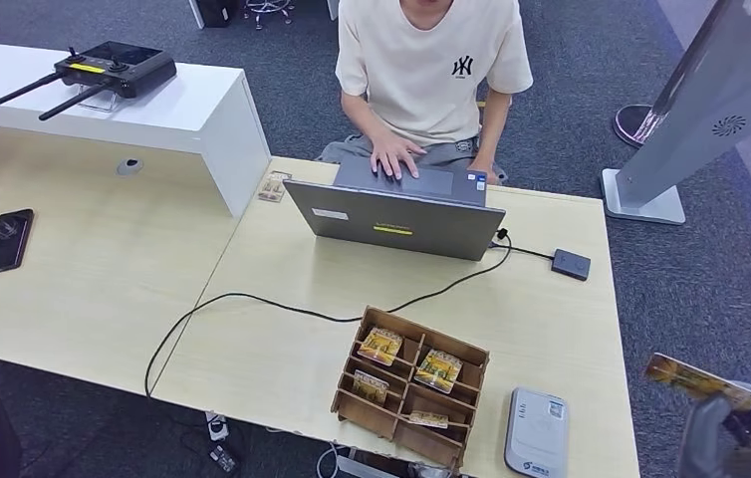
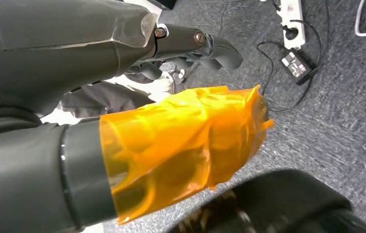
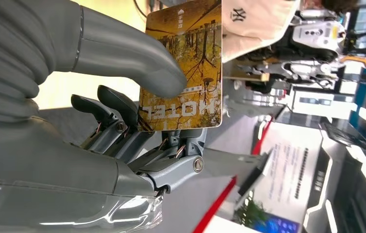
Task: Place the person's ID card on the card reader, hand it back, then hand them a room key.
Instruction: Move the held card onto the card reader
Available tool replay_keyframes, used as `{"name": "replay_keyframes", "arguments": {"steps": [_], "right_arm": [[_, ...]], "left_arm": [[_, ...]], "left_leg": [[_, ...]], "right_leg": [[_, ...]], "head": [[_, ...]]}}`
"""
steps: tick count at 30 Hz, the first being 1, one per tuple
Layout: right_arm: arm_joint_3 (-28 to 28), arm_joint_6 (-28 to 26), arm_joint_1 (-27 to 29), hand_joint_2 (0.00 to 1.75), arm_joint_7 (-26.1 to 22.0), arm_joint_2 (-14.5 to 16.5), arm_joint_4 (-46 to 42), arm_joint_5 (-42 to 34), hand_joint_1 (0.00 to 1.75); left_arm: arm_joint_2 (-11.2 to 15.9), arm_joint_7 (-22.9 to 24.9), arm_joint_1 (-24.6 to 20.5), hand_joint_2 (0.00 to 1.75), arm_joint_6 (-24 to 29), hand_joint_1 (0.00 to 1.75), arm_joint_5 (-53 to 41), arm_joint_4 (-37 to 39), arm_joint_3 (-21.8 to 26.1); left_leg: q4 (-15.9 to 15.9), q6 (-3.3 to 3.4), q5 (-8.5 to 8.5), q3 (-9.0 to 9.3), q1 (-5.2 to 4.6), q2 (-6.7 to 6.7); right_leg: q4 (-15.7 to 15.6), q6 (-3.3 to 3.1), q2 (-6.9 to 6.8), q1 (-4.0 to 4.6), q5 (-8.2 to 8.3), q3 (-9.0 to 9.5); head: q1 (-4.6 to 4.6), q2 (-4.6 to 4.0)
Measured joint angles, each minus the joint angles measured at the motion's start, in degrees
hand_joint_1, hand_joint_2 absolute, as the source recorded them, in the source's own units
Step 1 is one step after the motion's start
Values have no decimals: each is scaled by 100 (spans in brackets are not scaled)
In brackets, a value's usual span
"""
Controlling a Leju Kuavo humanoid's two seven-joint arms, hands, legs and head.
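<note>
person's face (image 1: 429, 8) cut off, thumb hides room key (image 3: 191, 58) middle

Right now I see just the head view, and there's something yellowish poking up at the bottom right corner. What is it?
Observer: A room key card printed HOTEL, pinched by the right hand between its thumb and fingers.
Operator: And the other hand, is it carrying anything?
Observer: The left hand hangs over the carpet; I see nothing in it. An orange film wraps its thumb.
Operator: Is the card pointed at the person?
Observer: In the right wrist view, the person's cream shirt lies just beyond the card's edge.
</note>
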Motion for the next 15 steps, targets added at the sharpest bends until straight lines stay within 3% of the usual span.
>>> {"name": "replay_keyframes", "arguments": {"steps": [7,15], "right_arm": [[-261,1097,360,175,424,145,-61,-1153,175],[-121,1108,420,175,876,176,104,-1654,175]], "left_arm": [[-40,-4,10,0,38,0,-38,-32,124],[111,-390,99,0,363,0,160,5,282]], "left_leg": [[0,0,0,-2,0,1],[-1,0,0,-3,1,1]], "right_leg": [[0,0,0,0,0,0],[1,0,0,1,0,2]], "head": [[1,0],[1,0]]}}
